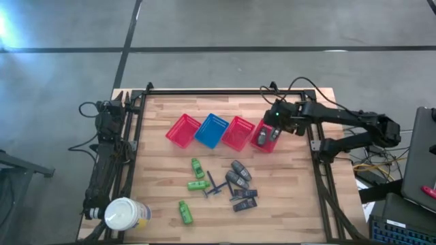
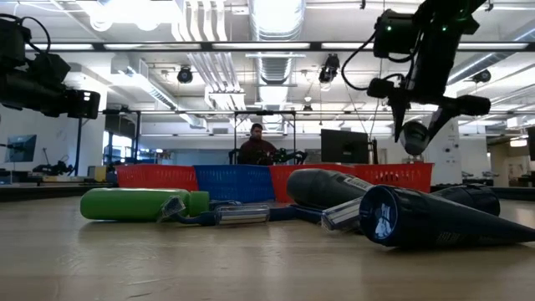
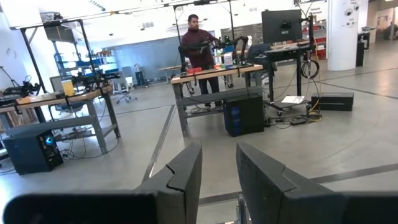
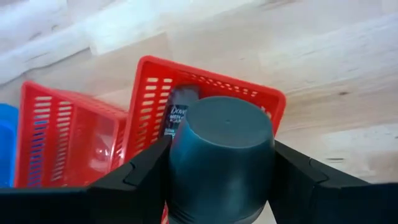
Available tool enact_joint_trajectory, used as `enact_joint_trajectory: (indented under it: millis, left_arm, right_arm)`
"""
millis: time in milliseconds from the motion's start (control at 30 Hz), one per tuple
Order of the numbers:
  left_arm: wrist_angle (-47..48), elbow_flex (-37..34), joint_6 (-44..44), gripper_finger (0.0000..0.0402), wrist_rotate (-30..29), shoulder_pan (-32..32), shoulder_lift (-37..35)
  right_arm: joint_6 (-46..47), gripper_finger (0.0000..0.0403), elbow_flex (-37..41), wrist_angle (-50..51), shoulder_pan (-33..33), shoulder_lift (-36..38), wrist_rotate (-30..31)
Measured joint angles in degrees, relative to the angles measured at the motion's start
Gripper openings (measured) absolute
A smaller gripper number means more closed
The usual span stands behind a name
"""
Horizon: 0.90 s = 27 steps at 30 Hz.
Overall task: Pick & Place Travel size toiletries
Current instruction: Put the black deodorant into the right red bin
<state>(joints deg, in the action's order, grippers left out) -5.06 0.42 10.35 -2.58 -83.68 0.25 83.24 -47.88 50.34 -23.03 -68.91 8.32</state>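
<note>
My right gripper (image 1: 270, 133) hangs above the rightmost red basket (image 1: 259, 141), opening to release a dark grey oblong container (image 4: 221, 149); in the low view the container (image 2: 414, 135) is well above the basket row. Another dark container (image 4: 178, 114) lies inside that basket. On the table lie three bright-green bottles (image 1: 197, 168) (image 1: 198, 184) (image 1: 184, 211), two more grey containers (image 1: 238, 174), several thin blue razors (image 1: 212, 187) and dark tubes with round caps. My left gripper (image 3: 219, 180) is open, parked at the table's left edge and facing the room. My right gripper still has the dark grey container's side walls (image 4: 180, 168) between its two fingers (image 4: 140, 174), coming from above and pointing down. The container's round end (image 4: 224, 124) faces down toward the basket. It hangs lifted clear above the red basket.
Four mesh baskets stand in a row across the table's far half: red (image 1: 182, 131), blue (image 1: 212, 131), red (image 1: 238, 133) and the rightmost red one. A large white jar (image 1: 126, 214) lies at the near left corner. A person stands at a bench in the room beyond (image 2: 255, 142).
</note>
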Motion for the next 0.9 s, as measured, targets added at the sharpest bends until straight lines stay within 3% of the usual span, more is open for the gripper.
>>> enact_joint_trajectory:
  millis: [300, 533, 900]
  left_arm:
    - [0.00, -0.01, 0.00, 0.0106, 0.01, 0.00, 0.00]
    - [0.01, -0.01, -0.01, 0.0106, 0.00, -0.01, 0.00]
    - [0.01, -0.01, 0.00, 0.0106, -0.01, -0.01, 0.00]
  right_arm:
    - [0.53, 0.0210, 0.20, -3.60, 0.09, -5.95, -0.79]
    - [2.15, 0.0253, 0.14, -4.30, 1.49, -10.10, -4.35]
    - [0.34, 0.0319, -1.17, -3.86, 5.83, -5.42, -3.69]
